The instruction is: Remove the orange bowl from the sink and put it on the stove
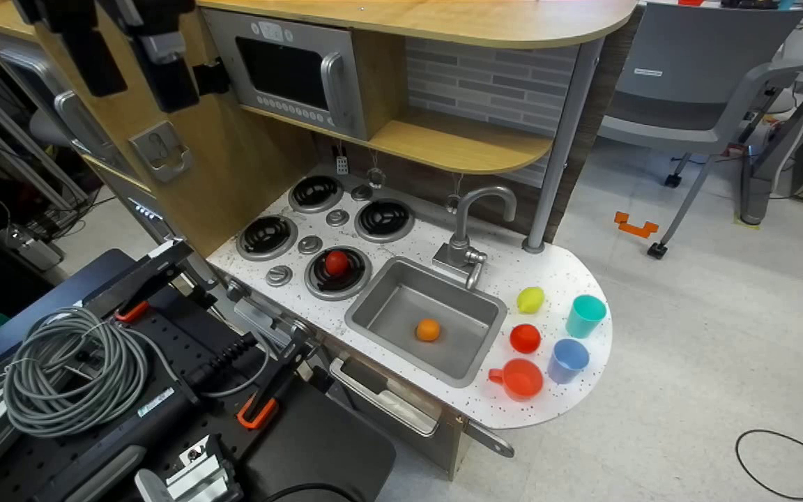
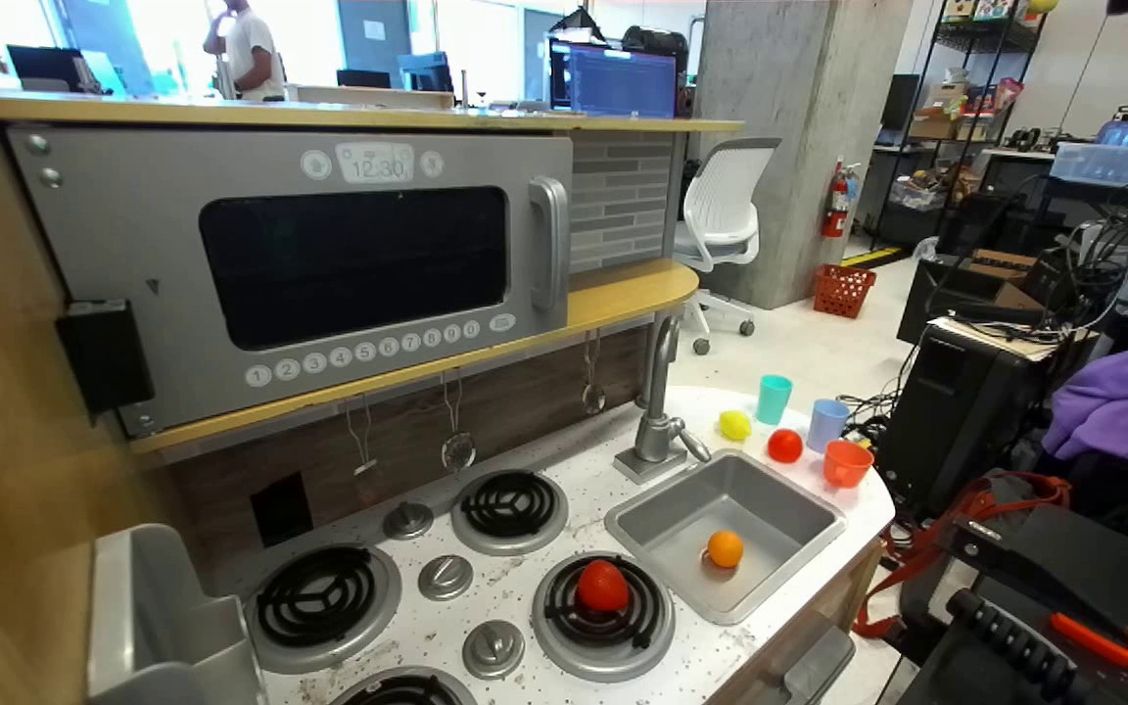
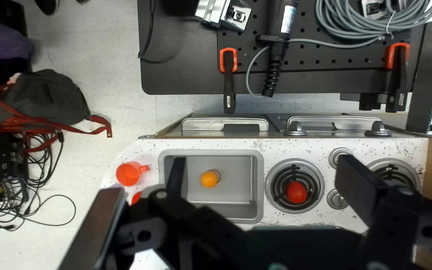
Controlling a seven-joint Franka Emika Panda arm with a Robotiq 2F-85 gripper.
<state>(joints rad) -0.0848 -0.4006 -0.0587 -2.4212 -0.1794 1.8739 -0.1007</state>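
The orange bowl (image 1: 428,330) looks like a small round orange ball and lies on the floor of the grey metal sink (image 1: 401,303). The orange bowl shows in an exterior view (image 2: 725,549) and in the wrist view (image 3: 209,179). The stove (image 1: 384,220), with its round black burners, is beside the sink. A red round item lies on the burner nearest the sink. My gripper (image 1: 145,101) is open and empty, high above the counter. In the wrist view my gripper's fingers (image 3: 261,165) are wide apart, and the sink and stove show far below them.
A silver faucet (image 1: 475,223) rises behind the sink. A yellow lemon (image 1: 531,300), a red item (image 1: 525,339), a red cup (image 1: 521,380), a teal cup (image 1: 586,316) and a blue cup (image 1: 569,360) stand beside the sink. A microwave (image 1: 290,70) and wooden shelf (image 1: 471,139) overhang the stove.
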